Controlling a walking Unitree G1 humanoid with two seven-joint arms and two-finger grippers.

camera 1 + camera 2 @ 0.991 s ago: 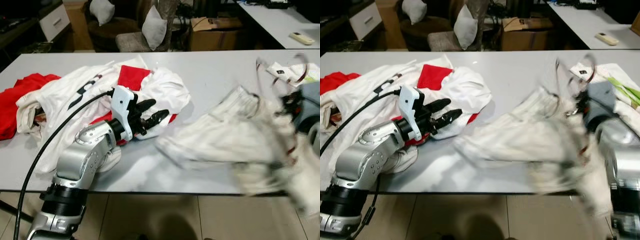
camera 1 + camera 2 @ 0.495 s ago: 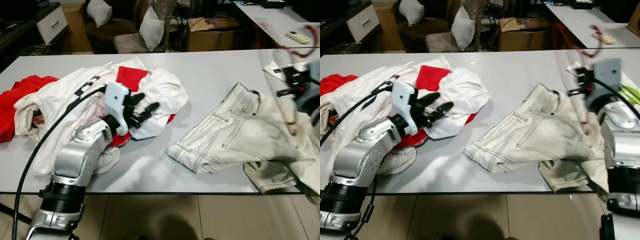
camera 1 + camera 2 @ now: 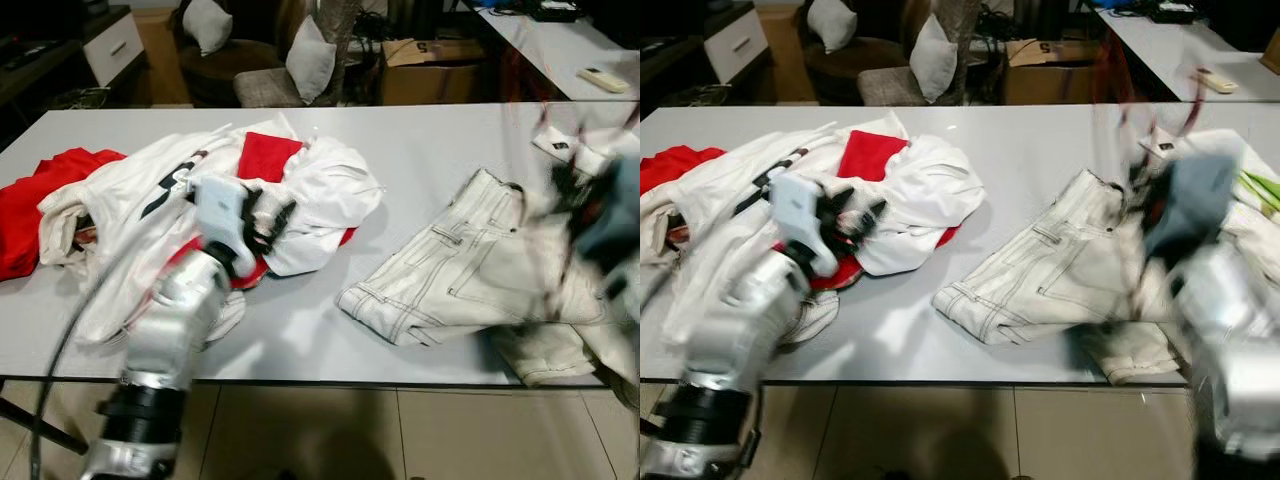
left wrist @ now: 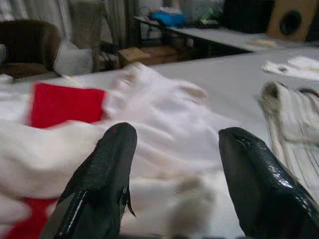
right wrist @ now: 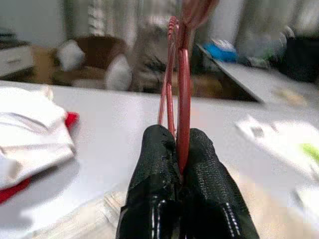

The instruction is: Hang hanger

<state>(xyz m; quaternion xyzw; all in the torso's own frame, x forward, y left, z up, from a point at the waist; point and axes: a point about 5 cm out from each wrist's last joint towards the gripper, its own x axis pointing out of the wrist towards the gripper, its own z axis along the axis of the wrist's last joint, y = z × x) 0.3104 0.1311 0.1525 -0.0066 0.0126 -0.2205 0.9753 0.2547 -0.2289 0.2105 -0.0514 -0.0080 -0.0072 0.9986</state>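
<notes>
A red garment (image 3: 35,205) lies at the far left of the grey table (image 3: 420,150), beside a heap of white clothing (image 3: 300,190) with a red panel. The left gripper (image 4: 174,169) hovers over that heap with its fingers spread wide and nothing between them. Further right, pale jeans (image 3: 470,280) lie flat near the table's front edge. At the right, blurred with motion, the right gripper (image 5: 183,149) has its fingers pressed together on the thin red hanger (image 5: 179,64), which stands up from the pinch above the jeans. No rail or hook to hang it on can be made out. The risk appears to lie in that narrow pinch: a fast swing could twist the wire in the pads or snag it on the jeans, dragging them off the edge, while the spread left fingers could catch loose cloth
</notes>
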